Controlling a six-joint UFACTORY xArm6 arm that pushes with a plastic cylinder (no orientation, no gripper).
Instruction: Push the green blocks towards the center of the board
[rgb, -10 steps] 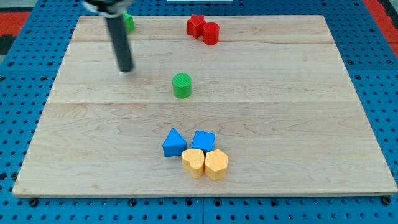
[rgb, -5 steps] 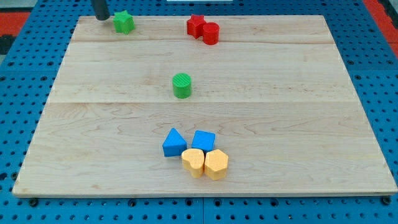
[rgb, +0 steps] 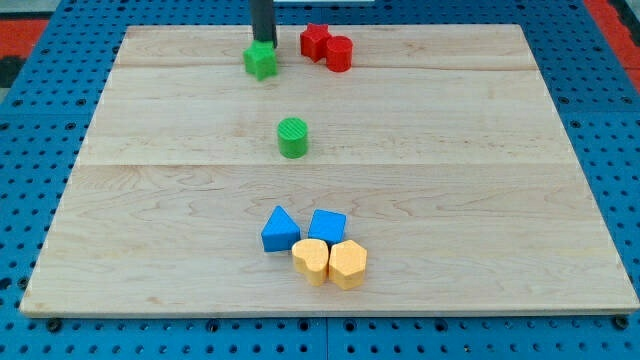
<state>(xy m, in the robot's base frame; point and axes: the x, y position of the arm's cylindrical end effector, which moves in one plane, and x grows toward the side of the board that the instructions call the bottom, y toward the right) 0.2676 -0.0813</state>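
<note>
A green star block (rgb: 260, 60) lies near the board's top edge, left of the red blocks. My tip (rgb: 264, 41) stands right behind it, at its top side, touching or almost touching it. A green cylinder (rgb: 293, 137) stands near the middle of the board, below the star and slightly right of it.
A red star (rgb: 316, 40) and a red cylinder (rgb: 339, 53) touch each other at the top, right of the green star. A blue triangle (rgb: 279, 230), a blue cube (rgb: 327, 227) and two yellow blocks (rgb: 329, 262) cluster near the bottom middle of the wooden board (rgb: 500, 200).
My tip moved from the board's top-left to behind the green star. The green star has slid right and slightly down, from the top-left toward the red blocks.
</note>
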